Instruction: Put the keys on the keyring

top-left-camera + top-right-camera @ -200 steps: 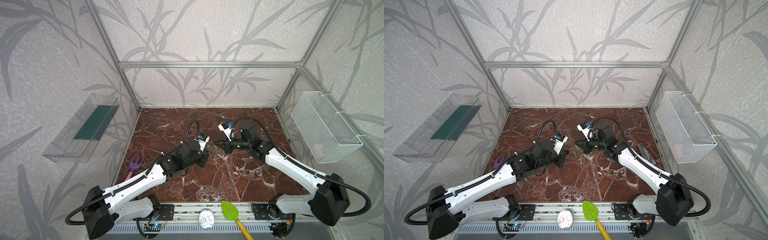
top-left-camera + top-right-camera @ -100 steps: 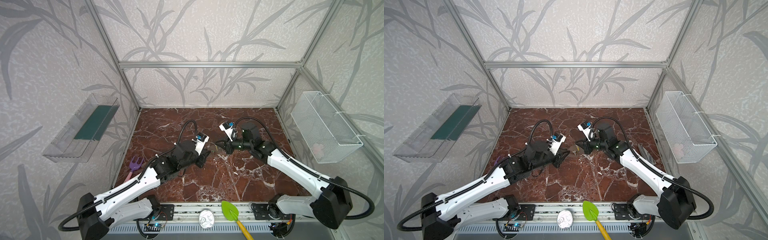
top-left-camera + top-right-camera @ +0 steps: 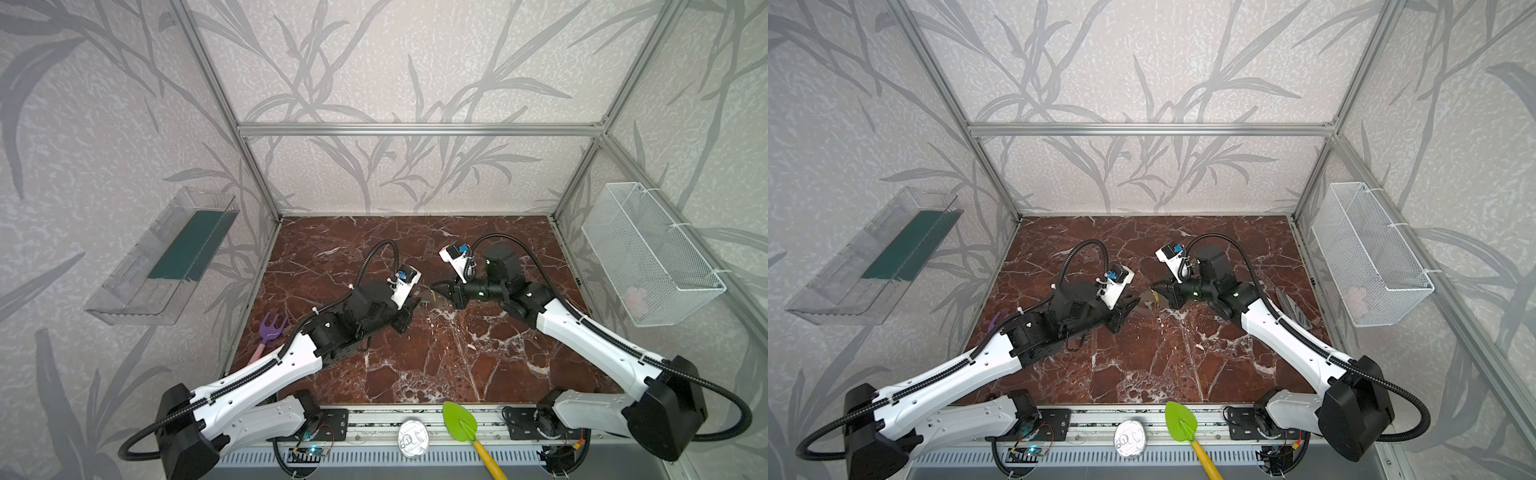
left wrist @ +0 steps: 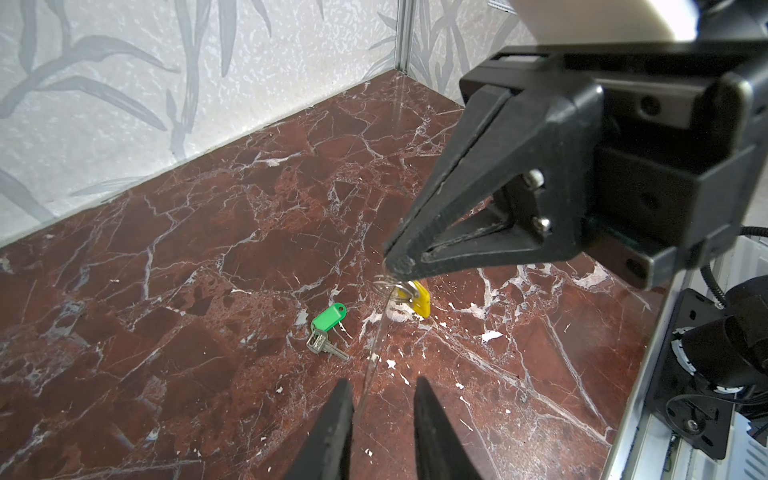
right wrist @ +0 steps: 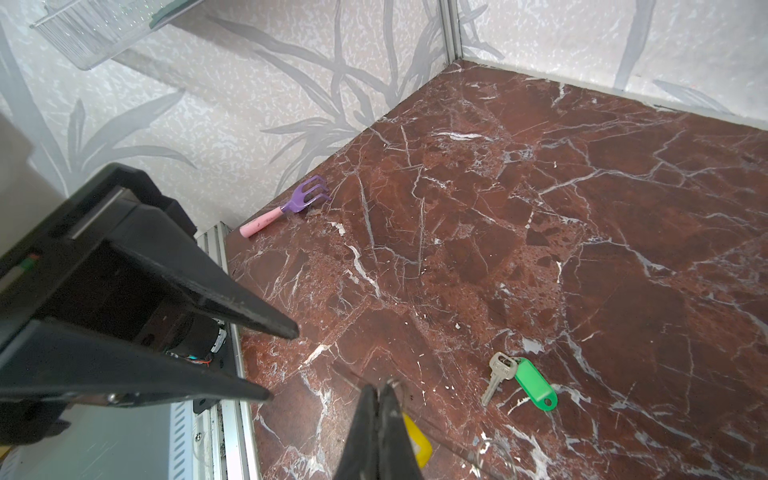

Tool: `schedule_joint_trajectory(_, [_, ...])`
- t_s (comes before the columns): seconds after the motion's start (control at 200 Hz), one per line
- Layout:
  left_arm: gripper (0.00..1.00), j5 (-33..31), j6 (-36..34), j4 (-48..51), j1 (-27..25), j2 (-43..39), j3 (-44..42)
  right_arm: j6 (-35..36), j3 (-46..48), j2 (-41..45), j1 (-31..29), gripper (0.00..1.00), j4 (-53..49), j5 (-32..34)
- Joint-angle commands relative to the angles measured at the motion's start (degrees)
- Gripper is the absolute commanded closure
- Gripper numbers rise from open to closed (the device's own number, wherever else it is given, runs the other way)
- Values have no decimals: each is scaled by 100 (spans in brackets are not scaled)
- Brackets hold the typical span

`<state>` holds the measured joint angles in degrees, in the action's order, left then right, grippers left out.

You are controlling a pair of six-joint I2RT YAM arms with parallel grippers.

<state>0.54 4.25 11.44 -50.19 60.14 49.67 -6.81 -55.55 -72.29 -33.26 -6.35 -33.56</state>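
Observation:
The keyring (image 4: 376,353) is a thin, nearly see-through plate seen edge-on. It runs from the yellow tag (image 4: 415,301) down between my left fingers. My left gripper (image 4: 380,384) is open around that edge, with a clear gap on one side. My right gripper (image 4: 395,264) hangs just above the table, shut on the small metal ring of the yellow-tagged key. In the right wrist view the yellow tag (image 5: 415,440) hangs under the shut right gripper (image 5: 380,388). The other key (image 5: 498,374), with its green tag (image 5: 534,388), lies flat on the marble. Both grippers meet mid-table in both top views.
A purple fork toy (image 3: 272,328) lies at the table's left edge. A green shovel (image 3: 459,419) and a round silver lid (image 3: 411,434) rest on the front rail. A wire basket (image 3: 648,253) hangs on the right wall and a clear shelf (image 3: 166,257) on the left wall.
My left gripper has gone from shut to open around the keyring's edge, and the left arm has shifted slightly. The right gripper stays shut in the same place.

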Motion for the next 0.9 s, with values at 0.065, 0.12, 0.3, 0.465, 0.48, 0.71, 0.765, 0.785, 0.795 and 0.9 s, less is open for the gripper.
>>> schedule_joint_trajectory(0.065, [70, 276, -370, 110, 18, 141, 339, 62, -193, 172, 16, 100, 15, -133])
schedule_joint_trajectory(0.12, [69, 315, -406, 155, 32, 218, 397, 53, -193, 172, 20, 100, 11, -141])
schedule_joint_trajectory(0.3, [69, 221, -435, 244, 88, 476, 602, 53, -174, 215, 7, 100, 11, -151])
schedule_joint_trajectory(0.465, [68, 110, -495, 277, 146, 615, 714, 53, -168, 264, 3, 100, -1, -168])
schedule_joint_trajectory(0.48, [68, 91, -500, 282, 149, 621, 725, 52, -168, 268, 2, 100, -6, -173])
schedule_joint_trajectory(0.71, [67, 105, -565, 360, 207, 707, 775, 61, -158, 287, 2, 100, 8, -195])
schedule_joint_trajectory(0.765, [67, 189, -579, 366, 219, 740, 777, 60, -157, 291, 1, 100, 15, -197])
schedule_joint_trajectory(0.785, [67, 219, -587, 367, 221, 745, 776, 65, -152, 294, -5, 100, 15, -195])
schedule_joint_trajectory(0.795, [67, 239, -593, 363, 221, 751, 773, 59, -148, 295, -3, 100, 12, -195])
schedule_joint_trajectory(0.9, [67, 401, -601, 387, 225, 844, 785, 62, -148, 294, 1, 100, 32, -214])
